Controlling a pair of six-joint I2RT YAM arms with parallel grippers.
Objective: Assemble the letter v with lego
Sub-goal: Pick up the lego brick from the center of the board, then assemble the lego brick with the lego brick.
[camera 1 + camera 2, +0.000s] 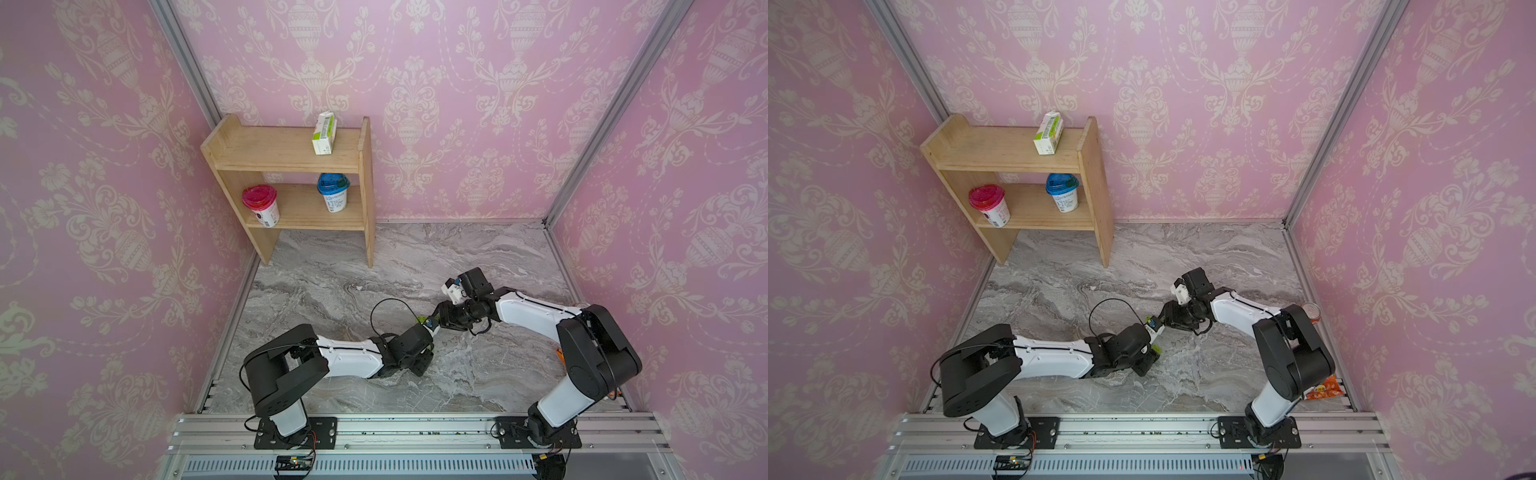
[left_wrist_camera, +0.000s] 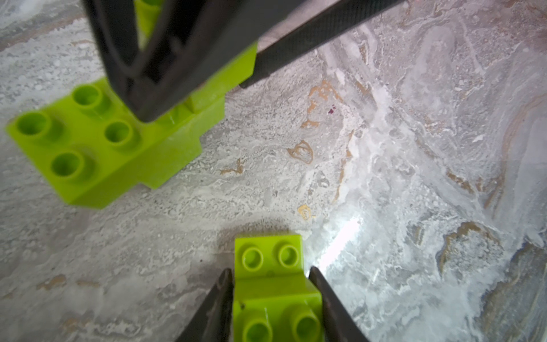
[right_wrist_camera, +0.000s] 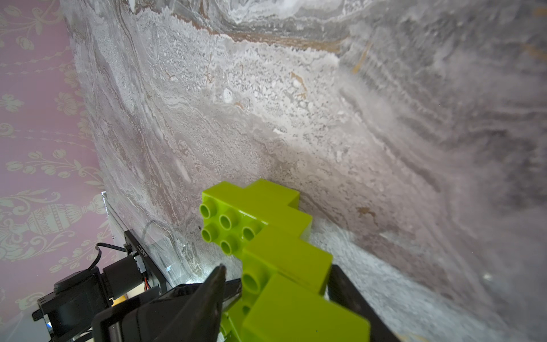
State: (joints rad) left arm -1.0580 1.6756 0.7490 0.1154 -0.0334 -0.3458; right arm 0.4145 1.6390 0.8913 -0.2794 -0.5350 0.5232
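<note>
My left gripper point(image 2: 269, 272) is shut on a small stepped piece of lime-green lego point(image 2: 272, 293); its two fingers press the piece's sides just above the marble table point(image 2: 384, 177). Close beside it a larger stepped assembly of lego point(image 2: 97, 148) is clamped in my right gripper point(image 3: 278, 268), whose dark fingers point(image 2: 142, 74) cross over it. The right wrist view shows that assembly point(image 3: 266, 213) running out from the jaws in steps, studs sideways. In both top views the two grippers point(image 1: 424, 361) point(image 1: 436, 318) meet mid-table, with only slivers of green lego point(image 1: 1156, 349) showing.
A wooden shelf point(image 1: 291, 166) stands at the back left with a carton point(image 1: 324, 133), a pink-lidded cup point(image 1: 261, 205) and a blue-lidded cup point(image 1: 333, 193). An orange packet point(image 1: 1325, 388) and a can point(image 1: 1311, 311) lie by the right wall behind the right arm.
</note>
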